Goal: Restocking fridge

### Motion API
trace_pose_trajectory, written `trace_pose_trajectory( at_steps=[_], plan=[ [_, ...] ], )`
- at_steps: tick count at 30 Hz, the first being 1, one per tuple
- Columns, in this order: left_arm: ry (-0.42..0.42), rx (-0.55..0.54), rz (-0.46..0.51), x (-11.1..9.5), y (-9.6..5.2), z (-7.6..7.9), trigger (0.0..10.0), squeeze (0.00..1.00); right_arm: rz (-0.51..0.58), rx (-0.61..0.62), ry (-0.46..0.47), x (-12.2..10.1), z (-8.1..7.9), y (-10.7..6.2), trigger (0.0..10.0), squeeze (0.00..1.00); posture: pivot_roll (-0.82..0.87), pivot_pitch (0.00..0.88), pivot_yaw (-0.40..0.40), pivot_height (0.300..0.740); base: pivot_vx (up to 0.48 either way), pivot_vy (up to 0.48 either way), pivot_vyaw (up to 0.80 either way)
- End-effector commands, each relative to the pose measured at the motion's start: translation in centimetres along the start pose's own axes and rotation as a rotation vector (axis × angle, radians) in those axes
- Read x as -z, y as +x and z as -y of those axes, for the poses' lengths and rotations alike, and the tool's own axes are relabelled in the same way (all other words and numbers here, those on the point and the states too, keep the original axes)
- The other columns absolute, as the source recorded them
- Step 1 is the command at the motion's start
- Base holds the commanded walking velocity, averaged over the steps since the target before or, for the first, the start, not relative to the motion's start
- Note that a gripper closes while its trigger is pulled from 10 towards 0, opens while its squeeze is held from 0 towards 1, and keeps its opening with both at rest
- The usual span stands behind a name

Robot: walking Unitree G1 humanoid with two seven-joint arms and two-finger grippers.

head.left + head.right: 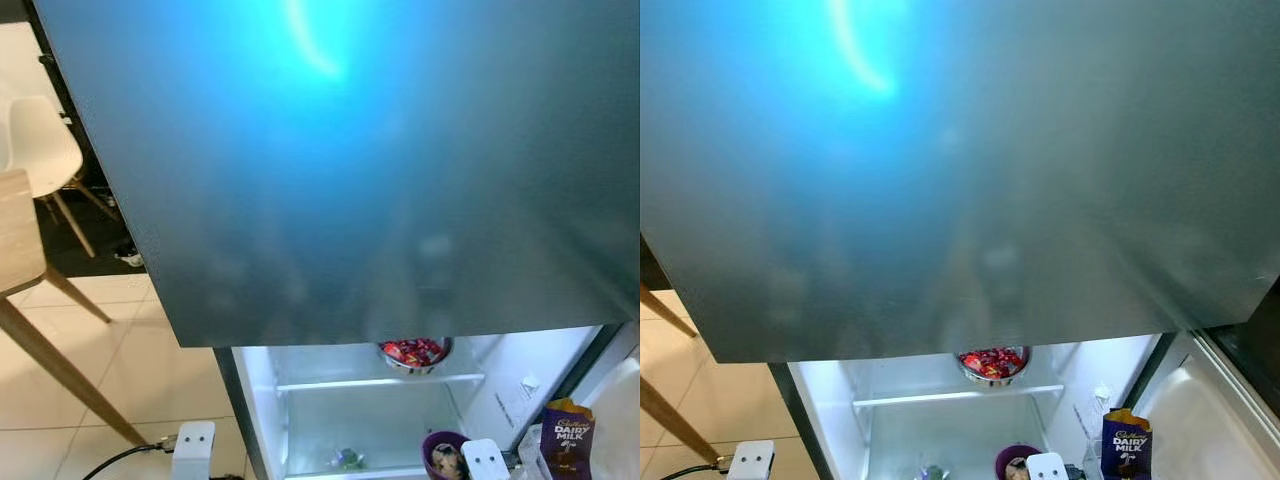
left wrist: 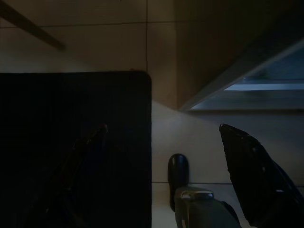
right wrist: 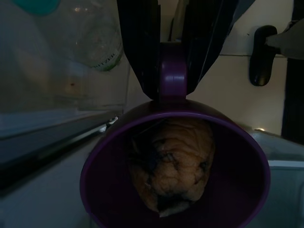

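My right gripper [image 3: 173,71] pinches the handle of one purple cup [image 3: 175,166], its two black fingers pressed against either side of that handle. Inside the cup sits one brownish, wrinkled muffin [image 3: 171,164] with dark spots. From my head cameras the cup [image 1: 445,455] hangs at the front of the open fridge [image 1: 380,410], low in the lit compartment, just beside my right wrist.

Above it, one large grey fridge door [image 1: 340,170] carries a blue glare. Behind its lower edge one metal bowl [image 1: 414,353] of red-wrapped sweets rests on the one glass shelf [image 1: 380,381] I can see. One purple Dairy Milk packet [image 1: 566,438] stands in the door rack to my right. One small greenish item [image 1: 348,459] lies on the fridge bottom; I cannot tell what it is.

My left gripper [image 2: 161,156] hangs idle over the tiled floor [image 2: 190,137], fingers spread wide, above one dark mat [image 2: 71,142]. To my left stand one white chair [image 1: 40,150] and one wooden table [image 1: 20,240] on angled legs.
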State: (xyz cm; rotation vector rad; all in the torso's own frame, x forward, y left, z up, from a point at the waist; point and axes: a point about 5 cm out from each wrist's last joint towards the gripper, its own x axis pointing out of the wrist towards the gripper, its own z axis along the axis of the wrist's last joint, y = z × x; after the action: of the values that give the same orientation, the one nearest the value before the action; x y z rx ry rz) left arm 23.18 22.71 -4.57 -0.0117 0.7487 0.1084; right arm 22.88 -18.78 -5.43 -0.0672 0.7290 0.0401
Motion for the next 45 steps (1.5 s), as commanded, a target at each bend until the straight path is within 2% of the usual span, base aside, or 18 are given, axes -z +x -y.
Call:
trace_pose_trajectory(
  at_steps=[1,6,8,12,15,19,21,24,28,29,31,34,36,41,45],
  plan=[
    [0.023,-0.013,-0.008,0.6,-0.2,-0.6,10.0,0.0,0.036,-0.01,0.022,-0.8,-0.4,0.2,10.0,0.0,-0.04,0.087,0.008,0.734,0.0,0.0,0.0],
    [0.103,0.043,-0.02,1.1,-0.3,-0.1,10.0,0.0,0.093,-0.082,-0.04,-2.5,-1.8,0.6,10.0,0.0,-0.04,0.089,0.011,0.734,0.0,0.0,0.0],
    [0.11,0.047,-0.04,1.4,-0.4,-0.2,10.0,0.0,0.112,-0.107,-0.058,-3.0,-2.3,0.7,10.0,0.0,-0.04,0.091,0.015,0.734,0.0,0.0,0.0],
    [0.097,0.056,-0.118,2.9,-0.7,-0.4,10.0,0.0,0.164,-0.153,-0.087,-4.5,-3.5,0.9,10.0,0.0,-0.04,0.091,0.015,0.734,0.0,0.0,0.0],
    [0.158,0.105,-0.168,4.0,-1.0,-0.1,10.0,0.0,0.191,-0.18,-0.098,-5.2,-3.9,1.0,10.0,0.0,-0.05,0.098,0.007,0.734,0.0,0.0,0.0],
    [0.17,0.111,-0.159,4.1,-1.1,0.0,10.0,0.0,0.2,-0.197,-0.116,-5.4,-4.1,1.0,10.0,0.0,-0.05,0.099,0.005,0.734,0.0,0.0,0.0],
    [0.173,0.109,-0.104,3.8,-1.1,0.1,10.0,0.0,0.217,-0.214,-0.134,-5.8,-4.3,1.0,10.0,0.0,-0.05,0.097,0.008,0.734,0.0,0.0,0.0],
    [0.162,0.137,-0.072,3.4,-1.1,0.2,10.0,0.0,0.239,-0.22,-0.133,-6.3,-4.4,1.0,10.0,0.0,-0.05,0.095,0.009,0.734,0.0,0.0,0.0],
    [0.215,0.168,-0.065,2.8,-0.9,0.1,10.0,0.0,0.274,-0.233,-0.122,-7.3,-4.6,1.0,10.0,0.0,-0.05,0.086,0.029,0.734,0.0,0.0,0.0],
    [0.241,0.177,-0.065,2.6,-0.9,0.1,10.0,0.0,0.305,-0.243,-0.122,-8.1,-4.7,1.0,10.0,0.0,-0.04,0.084,0.03,0.734,0.0,0.0,0.0],
    [0.245,0.179,-0.065,2.6,-0.9,0.1,10.0,0.0,0.312,-0.245,-0.122,-8.3,-4.8,1.0,10.0,0.0,-0.04,0.084,0.03,0.734,0.0,0.0,0.0],
    [0.223,0.179,-0.049,2.2,-0.8,0.1,10.0,0.0,0.358,-0.25,-0.114,-9.5,-4.7,1.0,10.0,0.0,-0.04,0.085,0.029,0.734,0.0,0.0,0.0],
    [0.21,0.197,-0.023,1.7,-0.7,0.3,10.0,0.0,0.415,-0.252,-0.098,-11.2,-4.3,0.9,10.0,0.0,-0.04,0.086,0.027,0.729,0.0,0.0,0.0],
    [0.24,0.21,-0.032,2.1,-0.9,0.3,10.0,0.0,0.479,-0.259,-0.091,-13.4,-3.7,0.7,10.0,0.0,-0.04,0.087,0.023,0.704,0.0,0.0,0.0],
    [0.23,0.204,-0.028,2.3,-0.9,0.3,10.0,0.0,0.524,-0.243,-0.037,-14.9,-3.1,0.6,10.0,0.0,-0.04,0.094,0.009,0.691,0.0,0.0,0.0]
  ],
)
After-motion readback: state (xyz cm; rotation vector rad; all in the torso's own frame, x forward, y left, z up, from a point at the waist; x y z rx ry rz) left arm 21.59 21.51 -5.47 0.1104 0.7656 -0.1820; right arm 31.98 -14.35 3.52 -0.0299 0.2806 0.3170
